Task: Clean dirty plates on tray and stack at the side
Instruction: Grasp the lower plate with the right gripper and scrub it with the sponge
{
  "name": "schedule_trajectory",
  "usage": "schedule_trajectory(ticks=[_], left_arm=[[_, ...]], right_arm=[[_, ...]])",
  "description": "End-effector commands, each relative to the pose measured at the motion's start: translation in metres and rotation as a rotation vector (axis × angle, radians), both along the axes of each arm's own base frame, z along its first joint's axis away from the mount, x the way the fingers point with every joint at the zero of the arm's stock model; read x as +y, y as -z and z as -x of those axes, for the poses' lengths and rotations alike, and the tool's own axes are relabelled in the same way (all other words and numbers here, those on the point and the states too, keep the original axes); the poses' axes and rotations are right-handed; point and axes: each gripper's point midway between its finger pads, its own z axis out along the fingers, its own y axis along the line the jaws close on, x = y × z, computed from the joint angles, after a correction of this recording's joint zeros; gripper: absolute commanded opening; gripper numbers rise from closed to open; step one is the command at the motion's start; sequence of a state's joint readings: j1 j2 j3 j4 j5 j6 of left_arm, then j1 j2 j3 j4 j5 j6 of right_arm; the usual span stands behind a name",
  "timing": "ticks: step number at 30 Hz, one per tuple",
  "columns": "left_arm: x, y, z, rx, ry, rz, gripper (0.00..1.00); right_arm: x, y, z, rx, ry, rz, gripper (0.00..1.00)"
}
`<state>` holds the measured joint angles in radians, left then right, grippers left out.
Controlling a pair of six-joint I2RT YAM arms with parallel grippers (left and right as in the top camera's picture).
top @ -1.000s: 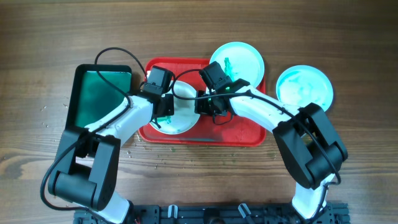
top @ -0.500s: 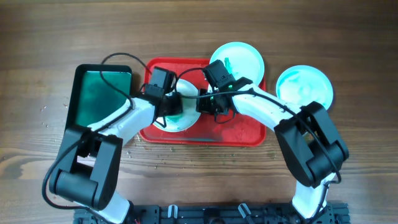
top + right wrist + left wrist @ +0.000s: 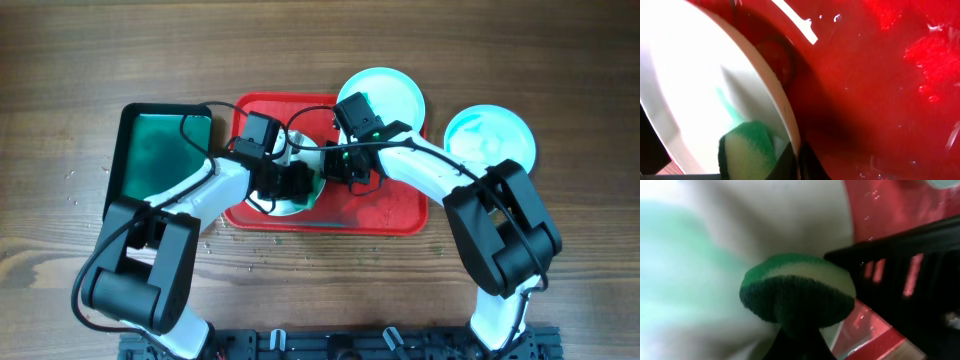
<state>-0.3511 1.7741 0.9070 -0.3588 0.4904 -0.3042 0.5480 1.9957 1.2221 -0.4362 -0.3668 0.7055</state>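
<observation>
Our left fingers (image 3: 795, 347), clamped on the green-and-white scrubbing sponge (image 3: 797, 297), have swept rightward across the round white plate (image 3: 685, 75) on the red plastic tray (image 3: 880, 100). Our right fingers (image 3: 810, 167) pinch its rim. We judge scrubbing unfinished; stacking waits.

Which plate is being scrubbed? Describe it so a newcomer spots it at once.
Find the red tray mid-table. The plate sits in its left half, rim gripped by the right tool, the left tool pressing a green sponge on it. Neither the corner plate nor the off-tray plate is touched by a tool.
</observation>
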Motion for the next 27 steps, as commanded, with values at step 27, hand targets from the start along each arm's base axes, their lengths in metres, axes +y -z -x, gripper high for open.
schedule_trajectory(ticks=[27], left_arm=[[0.155, 0.005, -0.065, -0.32, -0.438, -0.802, 0.04]], right_arm=[[0.006, 0.004, 0.0, 0.01, -0.034, -0.027, 0.04]])
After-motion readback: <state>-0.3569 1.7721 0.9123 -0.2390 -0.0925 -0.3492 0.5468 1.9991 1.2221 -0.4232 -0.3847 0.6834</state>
